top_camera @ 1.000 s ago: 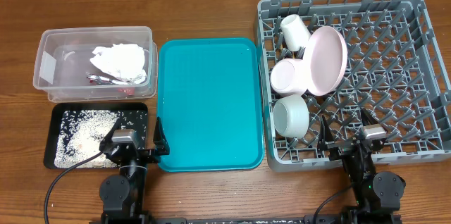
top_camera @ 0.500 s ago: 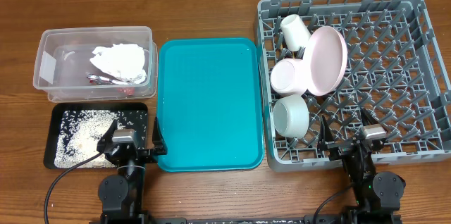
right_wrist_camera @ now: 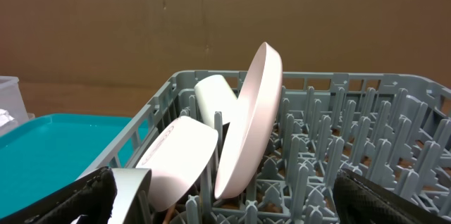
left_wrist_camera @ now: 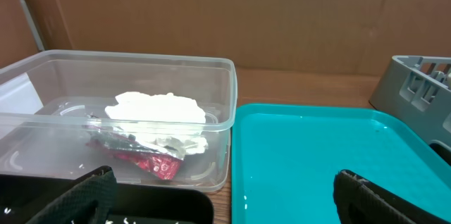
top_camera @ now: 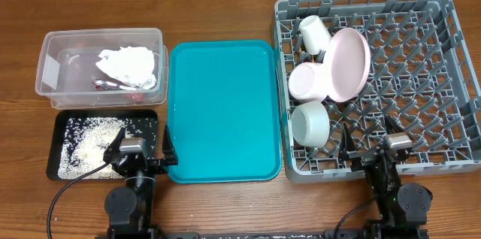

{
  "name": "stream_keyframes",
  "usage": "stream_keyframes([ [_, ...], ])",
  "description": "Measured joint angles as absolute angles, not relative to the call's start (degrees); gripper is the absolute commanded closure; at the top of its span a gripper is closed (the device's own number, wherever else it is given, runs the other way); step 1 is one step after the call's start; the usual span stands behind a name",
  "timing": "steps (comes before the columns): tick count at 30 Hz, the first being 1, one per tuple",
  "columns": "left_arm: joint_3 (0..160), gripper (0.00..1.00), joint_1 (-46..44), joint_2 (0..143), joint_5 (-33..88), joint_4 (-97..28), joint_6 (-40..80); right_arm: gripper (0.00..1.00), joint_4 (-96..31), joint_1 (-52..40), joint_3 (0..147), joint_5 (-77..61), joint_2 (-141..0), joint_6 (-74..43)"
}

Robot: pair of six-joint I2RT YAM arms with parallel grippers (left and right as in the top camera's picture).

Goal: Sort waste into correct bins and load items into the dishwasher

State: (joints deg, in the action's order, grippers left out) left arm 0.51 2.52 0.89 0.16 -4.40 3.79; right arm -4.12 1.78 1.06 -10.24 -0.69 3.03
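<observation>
Left gripper [top_camera: 141,152] open, empty, at the black tray's [top_camera: 60,122] 5 o'clock corner. Right gripper [right_wrist_camera: 232,199] open at the dish rack's [top_camera: 460,66] 6 o'clock edge. Inside, the pink plate [top_camera: 347,65] stands on edge, long axis roughly 1-to-7 o'clock.

The napkin [left_wrist_camera: 158,111] hides most of the red wrapper [left_wrist_camera: 156,167] in the tub [left_wrist_camera: 223,122].
</observation>
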Motion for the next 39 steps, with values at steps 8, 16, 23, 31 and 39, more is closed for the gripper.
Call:
stream_keyframes([
  [8, 0.51, 0.0, 2.52, 0.89, 0.16, -4.4, 3.77, 0.0, -4.1, 1.78, 1.06, -10.26, -0.69, 3.01],
  [16, 0.51, 0.0, 2.52, 0.89, 0.16, -4.4, 3.16, 0.0, -4.1, 1.78, 1.06, -10.26, -0.69, 3.01],
  [23, 0.51, 0.0, 2.52, 0.89, 0.16, -4.4, 2.96, 0.0, -4.08, 1.78, 1.06, -10.24, -0.69, 2.98],
  [31, 0.51, 0.0, 2.52, 0.89, 0.16, -4.4, 2.94, 0.0, -4.1, 1.78, 1.06, -10.24, -0.69, 3.03],
  [39, 0.51, 0.0, 2.52, 0.89, 0.16, -4.4, 2.94, 0.0, -4.1, 1.8, 1.06, -10.24, -0.69, 3.01],
])
